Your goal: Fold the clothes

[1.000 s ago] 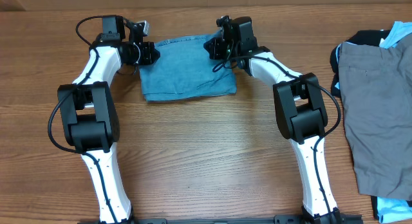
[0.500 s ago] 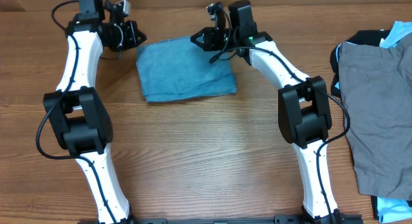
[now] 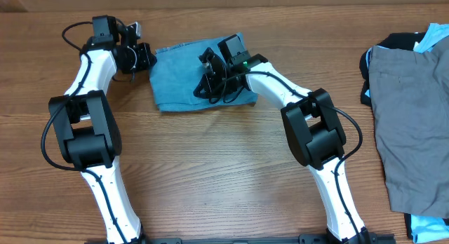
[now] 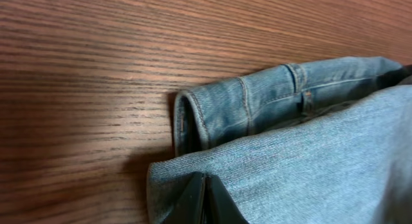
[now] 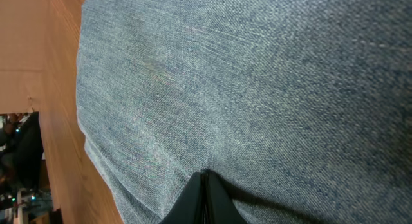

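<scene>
Right pincer is fully closed, tips together over the denim, nothing gripped that I can see. Left pincer is the same: pinched shut, tip at the jeans' left edge, no cloth between the fingers as far as the wrist view shows.

Change over the last second: both were at the far corners of the folded jeans. The left swung off to the outside, then came back to the left edge. The right dropped from the far edge to over the middle of the bundle. The bundle's far-left corner has skewed a bit. Otherwise it's the same compact rectangle, far-centre on the table, with the waistband showing along the far edge.

My read: the last fold is released and the closed fingers are now pressing it flat. Jeans nearly done. Grey trousers, black garment and pale-blue garment are heaped at the right edge, unfolded, so most of the job remains.
</scene>
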